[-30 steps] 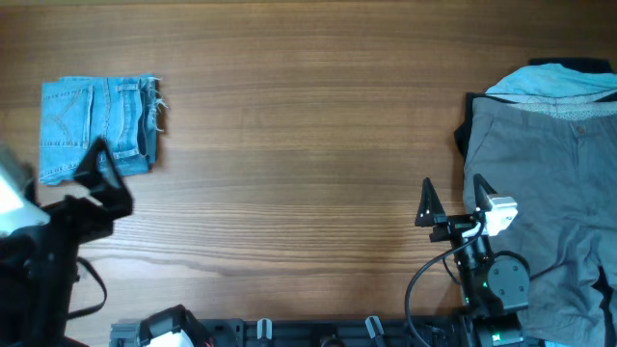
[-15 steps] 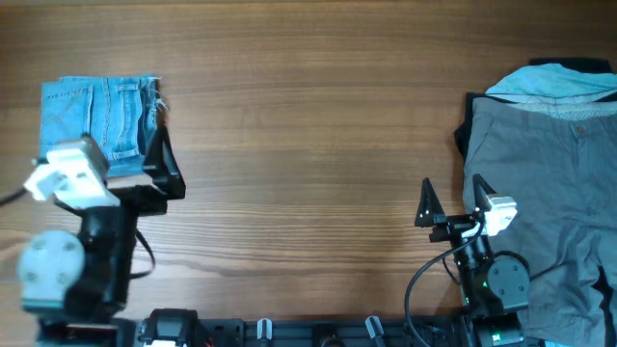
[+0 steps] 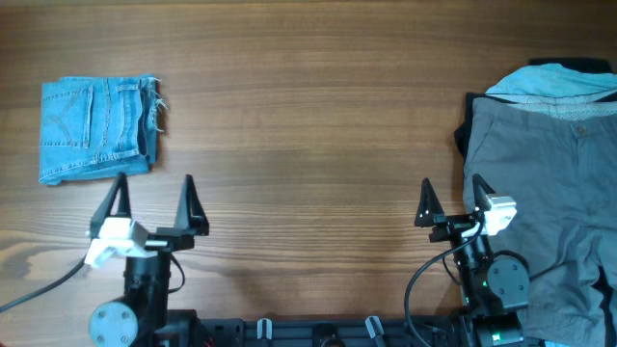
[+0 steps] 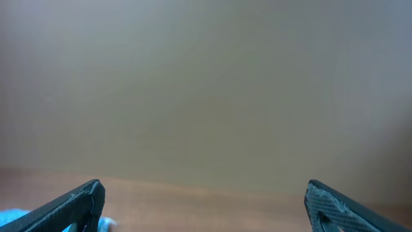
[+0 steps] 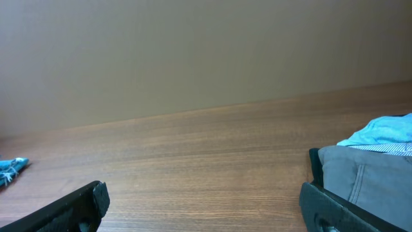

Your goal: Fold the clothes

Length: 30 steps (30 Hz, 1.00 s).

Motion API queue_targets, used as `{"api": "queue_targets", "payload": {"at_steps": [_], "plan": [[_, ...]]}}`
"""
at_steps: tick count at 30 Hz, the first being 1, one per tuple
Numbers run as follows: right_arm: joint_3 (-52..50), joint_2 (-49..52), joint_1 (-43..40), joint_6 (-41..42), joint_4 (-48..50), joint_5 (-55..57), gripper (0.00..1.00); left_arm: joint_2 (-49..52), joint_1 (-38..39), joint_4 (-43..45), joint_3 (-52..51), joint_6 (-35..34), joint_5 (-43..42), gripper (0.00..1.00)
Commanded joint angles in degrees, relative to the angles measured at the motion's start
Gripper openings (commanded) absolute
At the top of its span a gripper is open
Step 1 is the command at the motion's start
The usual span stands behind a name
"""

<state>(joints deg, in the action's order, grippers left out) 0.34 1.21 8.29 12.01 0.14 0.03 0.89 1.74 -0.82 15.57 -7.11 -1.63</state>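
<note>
The light-blue denim jeans (image 3: 96, 129) lie folded into a small square at the far left of the table, frayed hems at its right side. Grey trousers (image 3: 540, 183) lie spread at the right edge, with a pale blue garment (image 3: 554, 82) at their top. The trousers also show in the right wrist view (image 5: 367, 183). My left gripper (image 3: 154, 198) is open and empty, just below and right of the folded jeans. My right gripper (image 3: 451, 200) is open and empty, just left of the grey trousers.
The wooden table (image 3: 308, 125) runs between the two piles. A dark garment edge (image 3: 463, 130) peeks out from under the grey trousers. Arm bases and cables sit along the front edge.
My left arm has swung back from over the folded jeans, down and to the right, and now sits near the front edge with its gripper open. The right arm has not moved.
</note>
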Motion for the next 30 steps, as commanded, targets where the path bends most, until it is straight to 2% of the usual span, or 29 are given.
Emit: {"api": "queue_targets", "payload": {"at_steps": [1,5,15,30], "plan": [[-0.02,-0.2,-0.13,0.55,0.2,-0.48,1.0,-0.7,0.39,-2.43,-6.6,0.52,0.07,1.0],[-0.02,-0.2,-0.13,0.55,0.2,-0.48,1.0,-0.59,0.35,-3.39,-15.19,0.55,0.15,1.0],[-0.02,-0.2,-0.13,0.55,0.2,-0.48,1.0,-0.72,-2.93,-3.48,-15.21,0.5,0.15,1.0],[-0.02,-0.2,-0.13,0.57,0.2,-0.48,1.0,-0.72,-2.99,-3.48,-15.21,0.5,0.15,1.0]]}}
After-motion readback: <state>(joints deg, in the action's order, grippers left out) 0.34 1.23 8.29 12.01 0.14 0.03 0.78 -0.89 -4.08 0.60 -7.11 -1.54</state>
